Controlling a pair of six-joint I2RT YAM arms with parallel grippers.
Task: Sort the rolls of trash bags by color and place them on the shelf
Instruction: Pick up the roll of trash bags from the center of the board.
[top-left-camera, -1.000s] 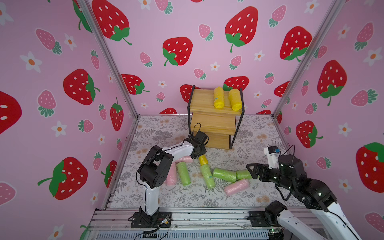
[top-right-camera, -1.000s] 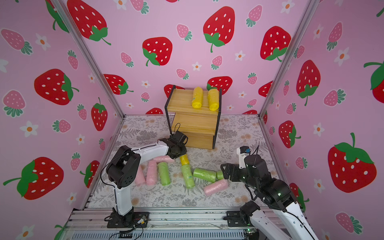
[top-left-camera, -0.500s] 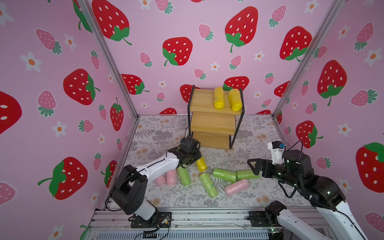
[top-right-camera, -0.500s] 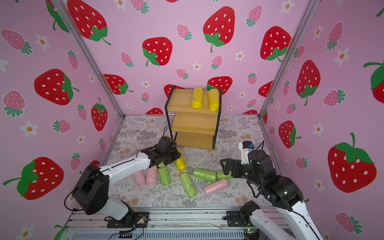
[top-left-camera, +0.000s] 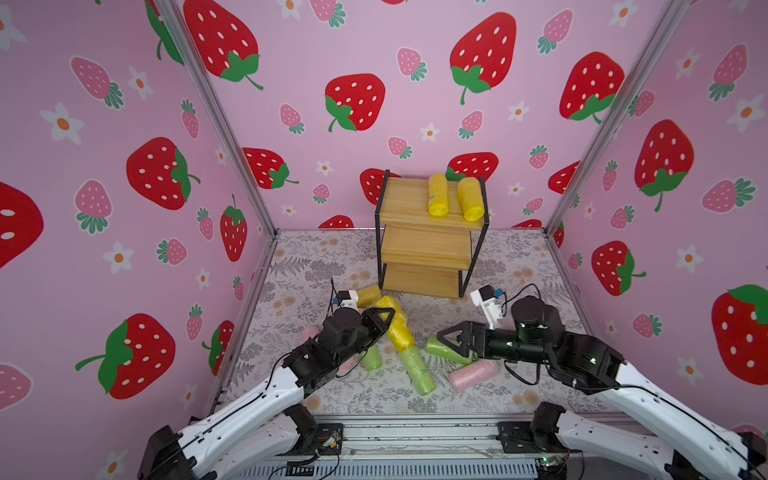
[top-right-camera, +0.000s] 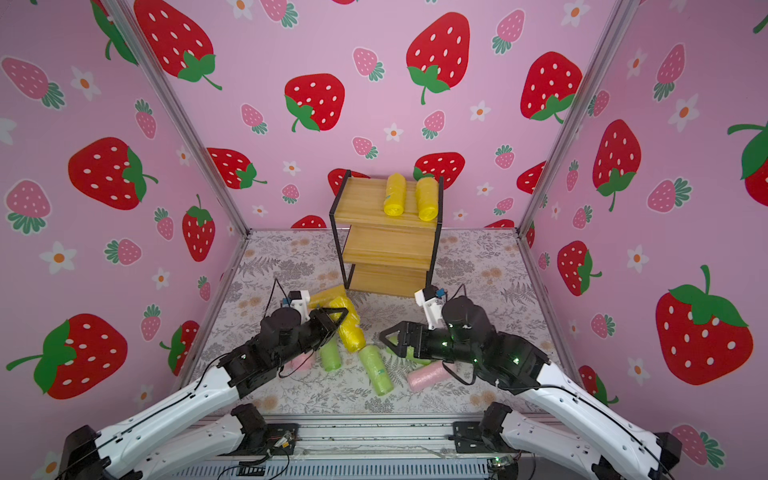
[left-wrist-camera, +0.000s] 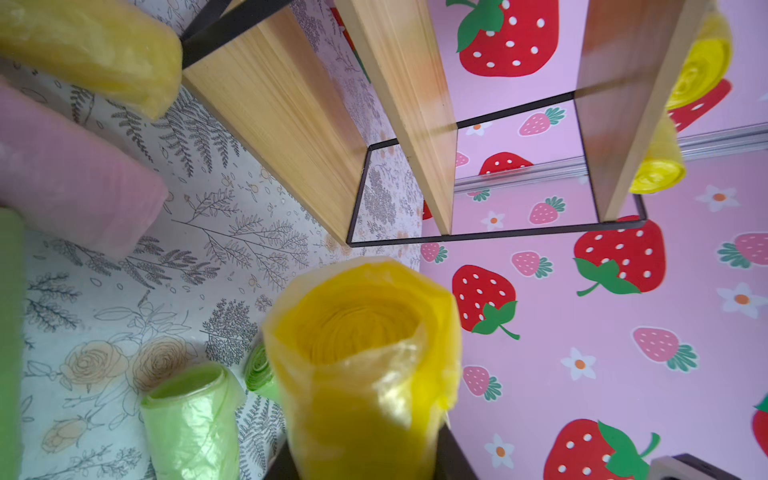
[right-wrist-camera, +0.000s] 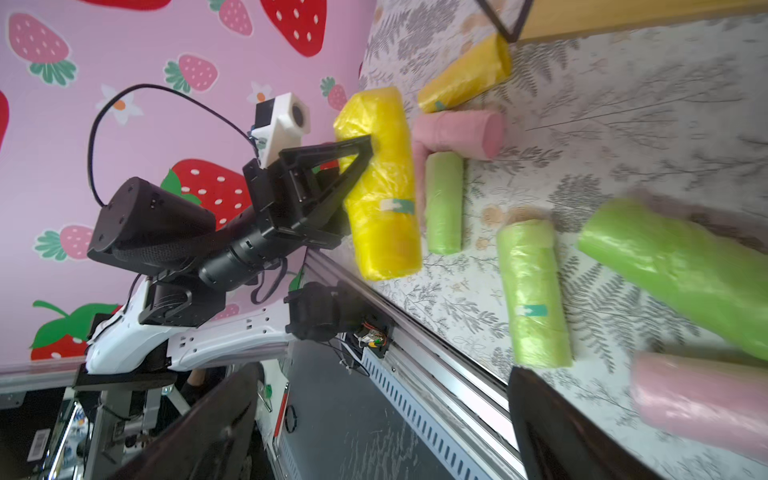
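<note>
Plainly the yellow roll (top-left-camera: 401, 332) is soft, light and slick (its crinkly film looks dented at the grip), so the left claw (top-left-camera: 386, 318), clenched across it near one end, holds it tilted over the middle of the desk (top-left-camera: 316, 270) before the shelf (top-left-camera: 419, 249), while the right claw (top-left-camera: 446, 338) gapes empty over a green roll (top-left-camera: 436, 351).

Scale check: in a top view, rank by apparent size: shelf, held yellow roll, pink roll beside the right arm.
1. shelf
2. held yellow roll and pink roll: alike; the yellow is held up nearer the camera, so unranked.
</note>
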